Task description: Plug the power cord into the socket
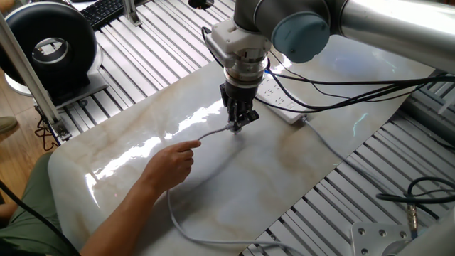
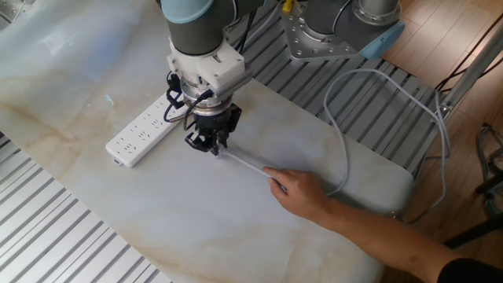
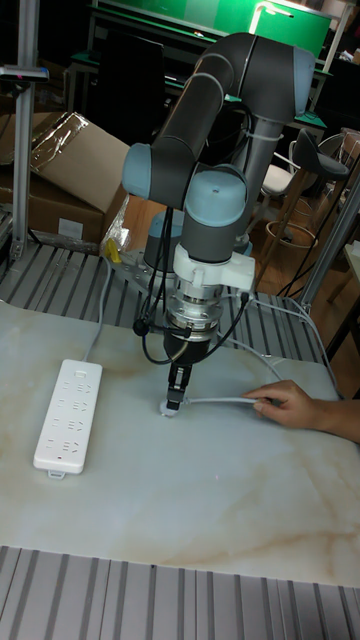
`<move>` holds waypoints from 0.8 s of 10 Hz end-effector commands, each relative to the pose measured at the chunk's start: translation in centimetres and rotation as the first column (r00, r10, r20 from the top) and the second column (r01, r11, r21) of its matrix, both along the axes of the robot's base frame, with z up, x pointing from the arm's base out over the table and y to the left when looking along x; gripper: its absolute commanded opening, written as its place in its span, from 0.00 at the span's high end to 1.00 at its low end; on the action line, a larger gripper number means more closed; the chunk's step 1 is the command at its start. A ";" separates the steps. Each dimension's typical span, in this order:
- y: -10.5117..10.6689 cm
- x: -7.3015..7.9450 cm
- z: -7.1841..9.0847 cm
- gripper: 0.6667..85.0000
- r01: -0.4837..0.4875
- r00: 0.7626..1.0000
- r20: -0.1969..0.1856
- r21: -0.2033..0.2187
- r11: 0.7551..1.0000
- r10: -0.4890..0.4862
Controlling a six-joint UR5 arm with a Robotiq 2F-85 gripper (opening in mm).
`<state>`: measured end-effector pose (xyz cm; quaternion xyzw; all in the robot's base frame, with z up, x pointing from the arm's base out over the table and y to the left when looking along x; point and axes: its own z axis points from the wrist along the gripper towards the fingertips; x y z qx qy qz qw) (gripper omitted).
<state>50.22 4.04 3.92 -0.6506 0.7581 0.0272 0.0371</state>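
Power cord [image 3: 215, 400] is held up off the marble table [image 2: 157, 228], its plug end directly under the gripper [image 3: 174, 405], whose fingers look closed on it. Its length runs sideways to a person's hand [image 3: 290, 405]. The socket [image 3: 67, 414] lies apart on the opposite side, with free table between.

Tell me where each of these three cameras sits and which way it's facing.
One fixed view: high, beside the person, looking across the table; arm, claw and person's hand show.
The other fixed view: high on the opposite side, the socket on the left; wrist, claw, robot base show.
Tall fixed view: raised above the table's edge, facing the whole upright arm, its claw down at the plug.
All three share the claw, the power cord, the socket and the hand.
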 end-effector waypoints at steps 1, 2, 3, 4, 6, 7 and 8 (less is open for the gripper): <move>0.0 0.2 0.5 1.00 0.019 1.000 0.013 0.010 1.000 -0.019; -0.2 0.1 0.9 1.00 0.025 1.000 0.013 0.001 1.000 -0.025; -0.4 0.1 1.1 1.00 0.024 1.000 0.016 0.001 1.000 -0.024; -0.6 0.1 1.4 1.00 0.020 1.000 0.019 0.006 1.000 -0.020; -1.2 -0.1 2.0 1.00 0.011 1.000 0.023 0.001 1.000 -0.011; -1.4 -0.2 2.1 1.00 0.008 1.000 0.027 0.002 1.000 -0.008; -1.6 -0.4 2.3 1.00 0.011 1.000 0.023 -0.004 1.000 -0.011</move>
